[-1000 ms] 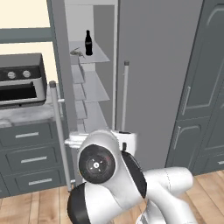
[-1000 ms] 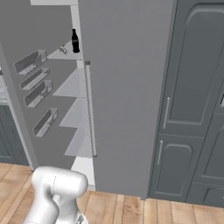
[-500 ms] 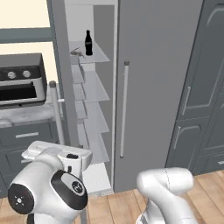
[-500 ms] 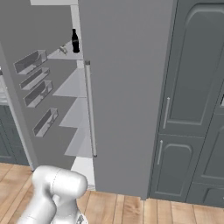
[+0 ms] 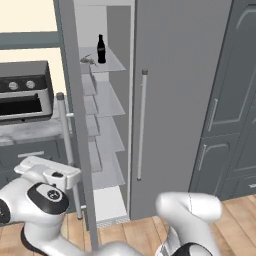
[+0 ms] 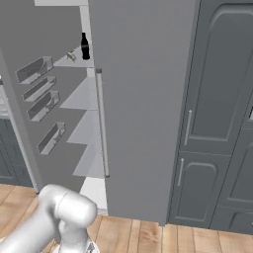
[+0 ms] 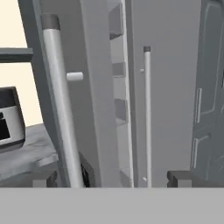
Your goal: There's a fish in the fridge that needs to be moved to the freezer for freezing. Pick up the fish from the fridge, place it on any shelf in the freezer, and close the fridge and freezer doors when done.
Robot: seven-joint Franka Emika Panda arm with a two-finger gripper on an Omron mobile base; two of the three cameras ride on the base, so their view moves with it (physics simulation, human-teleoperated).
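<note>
Fish, small and grey (image 5: 88,60), lies on the top fridge shelf beside a dark bottle (image 5: 101,49); gripper (image 7: 109,178) spread wide, empty, facing the door's grey bar handle (image 7: 61,105).

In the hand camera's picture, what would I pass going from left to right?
Microwave → open door's handle → door shelves → closed door's handle → cabinet doors.

Dark grey cabinets (image 6: 207,118) stand on wood-plank floor (image 6: 148,237) beside what looks like a cream wall (image 5: 27,17).
</note>
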